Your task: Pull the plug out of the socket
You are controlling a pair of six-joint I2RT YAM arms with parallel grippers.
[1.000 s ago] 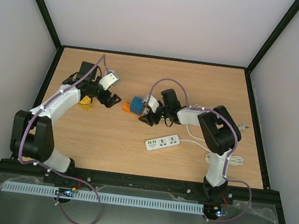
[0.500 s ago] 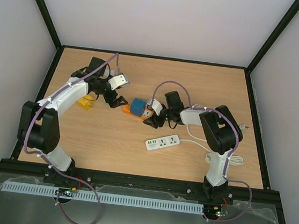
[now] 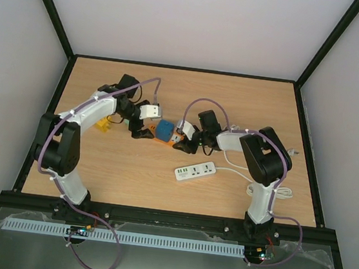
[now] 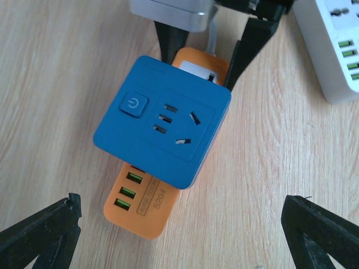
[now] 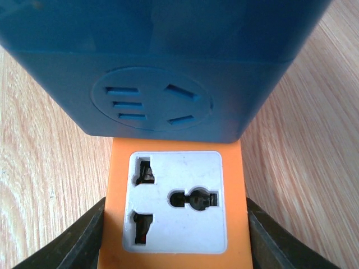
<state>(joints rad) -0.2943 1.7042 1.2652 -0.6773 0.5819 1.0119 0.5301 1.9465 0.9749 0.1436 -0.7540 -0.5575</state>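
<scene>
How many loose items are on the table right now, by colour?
Blue cube adapter: 1
Orange socket strip: 1
White power strip: 1
Yellow object: 1, too small to identify
Total: 4

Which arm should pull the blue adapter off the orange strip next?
Left. The left gripper is open, beside the blue adapter; the right gripper clamps the orange strip, anchoring it.
</scene>
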